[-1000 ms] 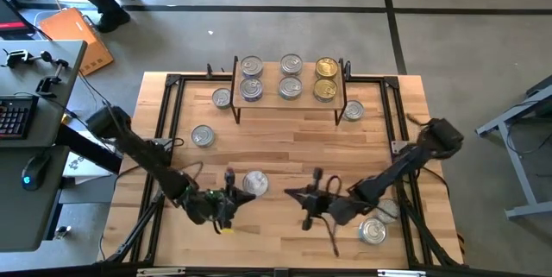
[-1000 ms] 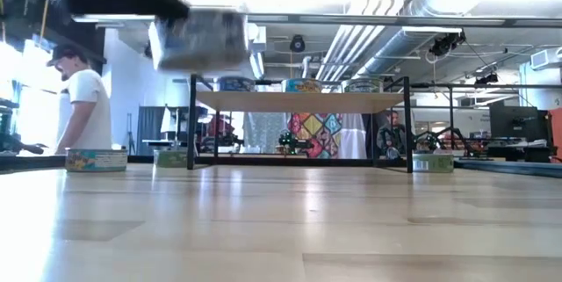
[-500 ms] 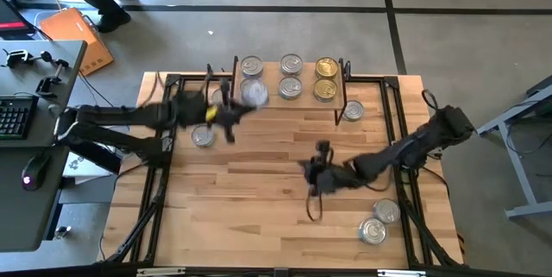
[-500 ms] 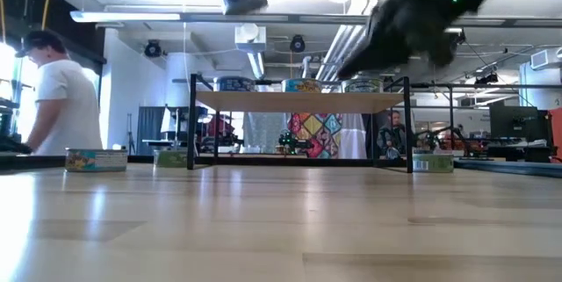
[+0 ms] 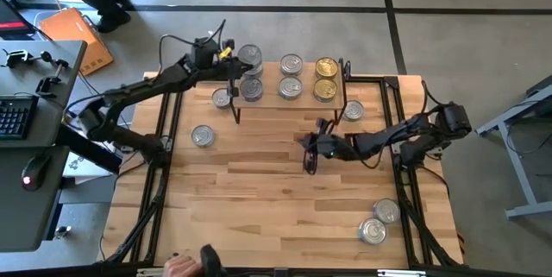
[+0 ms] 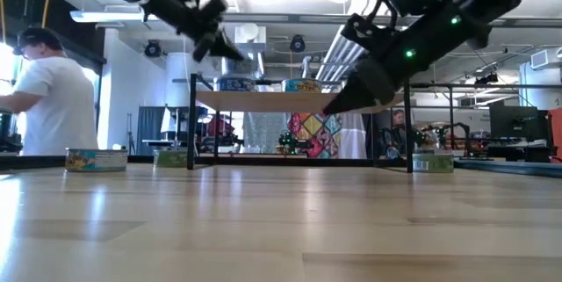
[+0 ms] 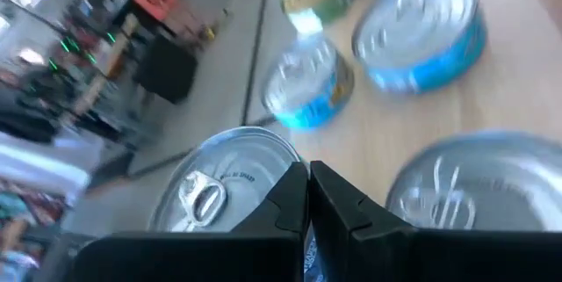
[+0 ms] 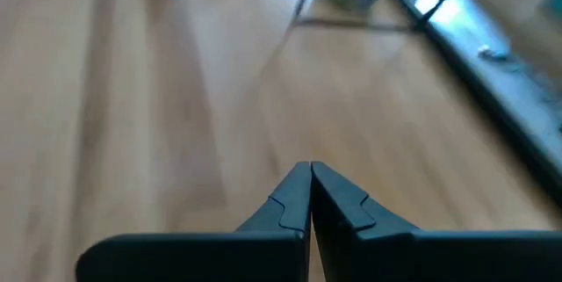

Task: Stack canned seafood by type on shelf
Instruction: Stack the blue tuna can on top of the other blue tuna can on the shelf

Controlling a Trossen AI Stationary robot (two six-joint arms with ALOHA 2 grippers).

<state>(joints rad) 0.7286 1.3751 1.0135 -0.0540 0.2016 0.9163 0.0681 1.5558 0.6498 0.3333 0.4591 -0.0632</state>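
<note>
High view: L gripper [image 5: 235,68] jaws clenched on silver tin's rim at shelf [image 5: 304,103] left end, R gripper [image 5: 309,149] jaws clenched over counter [image 5: 259,199] mid.

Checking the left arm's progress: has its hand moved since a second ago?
Yes. The left hand went from the table's near edge across to the shelf's left end.
</note>
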